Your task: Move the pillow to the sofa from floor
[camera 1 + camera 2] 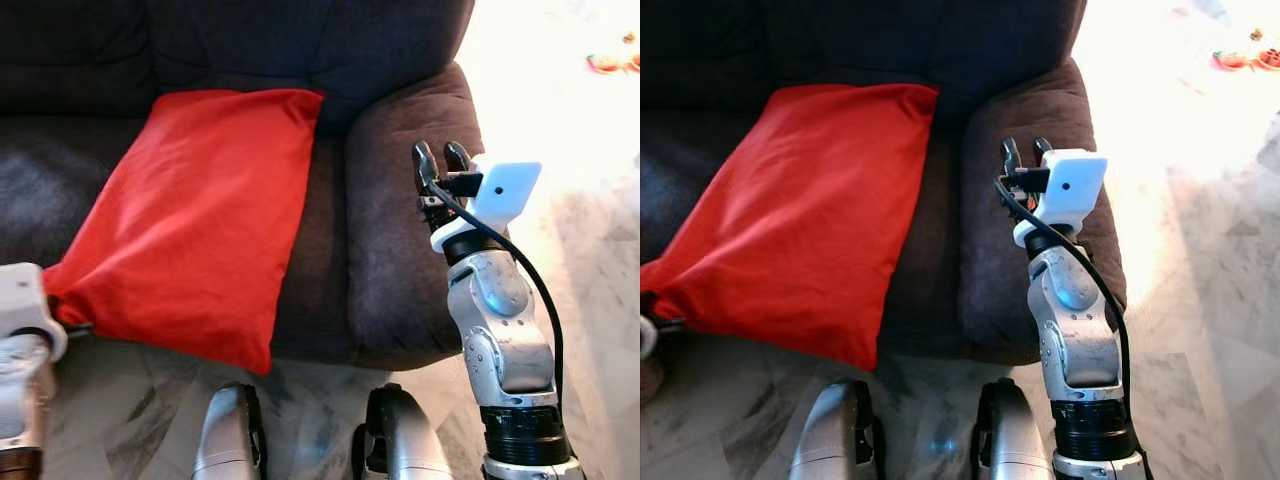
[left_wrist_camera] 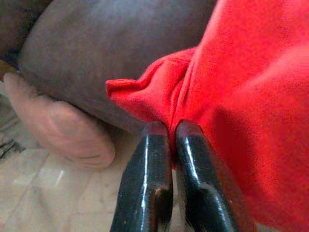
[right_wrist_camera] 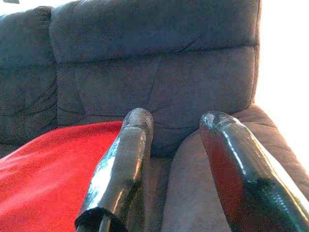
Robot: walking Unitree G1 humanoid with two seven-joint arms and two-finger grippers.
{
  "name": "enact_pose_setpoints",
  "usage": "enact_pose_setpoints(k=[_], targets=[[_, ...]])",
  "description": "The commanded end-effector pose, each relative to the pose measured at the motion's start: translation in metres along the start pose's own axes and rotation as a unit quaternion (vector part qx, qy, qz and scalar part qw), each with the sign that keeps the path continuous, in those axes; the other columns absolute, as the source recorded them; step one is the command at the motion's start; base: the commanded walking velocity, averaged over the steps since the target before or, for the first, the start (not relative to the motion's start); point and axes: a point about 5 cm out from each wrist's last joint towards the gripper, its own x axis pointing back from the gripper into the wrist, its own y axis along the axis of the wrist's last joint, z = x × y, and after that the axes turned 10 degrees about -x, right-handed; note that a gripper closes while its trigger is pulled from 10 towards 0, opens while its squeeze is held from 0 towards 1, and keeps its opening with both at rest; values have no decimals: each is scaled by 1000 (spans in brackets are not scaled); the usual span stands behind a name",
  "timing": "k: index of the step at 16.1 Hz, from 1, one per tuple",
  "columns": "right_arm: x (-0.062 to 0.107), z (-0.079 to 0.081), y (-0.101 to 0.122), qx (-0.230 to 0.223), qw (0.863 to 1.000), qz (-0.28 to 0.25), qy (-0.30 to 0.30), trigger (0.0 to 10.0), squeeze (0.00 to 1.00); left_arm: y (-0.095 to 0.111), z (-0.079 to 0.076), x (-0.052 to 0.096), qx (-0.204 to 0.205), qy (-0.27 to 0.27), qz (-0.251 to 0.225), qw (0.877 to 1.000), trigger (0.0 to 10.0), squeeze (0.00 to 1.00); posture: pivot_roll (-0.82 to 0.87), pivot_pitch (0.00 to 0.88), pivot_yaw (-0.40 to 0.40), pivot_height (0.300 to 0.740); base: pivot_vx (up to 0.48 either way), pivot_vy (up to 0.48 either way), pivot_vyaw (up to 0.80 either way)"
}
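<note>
Lying flat on the dark sofa (image 1: 400, 230) seat: a red pillow (image 1: 195, 215), its top edge reaching toward the backrest, its lower corners hanging a little over the front edge of the seat, above the marble floor (image 1: 590, 250). Pinching the pillow's lower left corner: the left gripper (image 2: 173, 140), fingers pressed together with a fold of red cloth caught between them, seen close in the left wrist view; only the white wrist part showing at the left edge in the head views. Lying under the sofa's front edge beside that corner: a pale pinkish rounded thing (image 2: 63, 128), not possible to tell what it is. Hovering raised over the sofa's right armrest: the right gripper (image 1: 443, 158), pointing upward toward the backrest, fingers spread apart and holding nothing, well apart from the pillow. Standing at the bottom, close before the sofa: the robot's two silver legs (image 1: 230, 435).
</note>
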Motion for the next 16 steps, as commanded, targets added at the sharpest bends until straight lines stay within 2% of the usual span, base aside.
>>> enact_pose_setpoints(k=[1, 2, 4, 9, 11, 12, 13, 14, 15, 16], targets=[[1, 1, -3, -2, 1000, 5, 1, 10000, 0, -2, -6, 2, -16, -4, 7, 1000, 10000, 0, 58, 217, 22, 631, 0, 0, 0], [2, 0, -4, -2, 1000, 6, 0, 10000, 0, -2, -9, 2, -18, -6, 8, 1000, 10000, 1000, 58, 216, 22, 631, 0, 0, 0], [2, 0, -5, -2, 1000, 8, 1, 10000, 0, 1, -15, 1, -23, -6, 7, 1000, 10000, 1000, 56, 216, 24, 631, 0, 0, 0], [2, 5, -9, -10, 1000, 13, 8, 10000, 0, 13, -15, 0, -68, 11, -15, 997, 10000, 1000, 59, 203, 30, 631, 0, 0, 0], [3, 5, -15, -8, 1000, 24, 12, 10000, 0, 25, -22, 0, -35, 7, -52, 998, 10000, 1000, 60, 192, 30, 631, 0, 0, 0], [4, 4, -19, -4, 999, 32, 11, 10000, 0, 36, -29, 2, -18, -5, -95, 995, 10000, 1000, 58, 188, 30, 631, 0, 0, 0], [5, 0, -24, 0, 999, 41, 6, 10000, 0, 61, -53, 14, 0, -52, -189, 981, 10000, 133, 64, 178, 31, 631, 0, 0, 0], [6, -1, -26, 1, 999, 44, 3, 10000, 0, 68, -63, 20, 8, -71, -214, 974, 10000, 0, 63, 176, 32, 631, 0, 0, 0], [9, -6, -29, -6, 999, 40, -7, 10000, 0, 80, -87, 33, 25, -110, -259, 959, 10000, 0, 61, 166, 35, 631, 0, 0, 0], [11, -8, -32, -10, 999, 36, -10, 10000, 0, 86, -103, 41, 53, -130, -282, 949, 10000, 0, 58, 158, 37, 631, 0, 0, 0]])
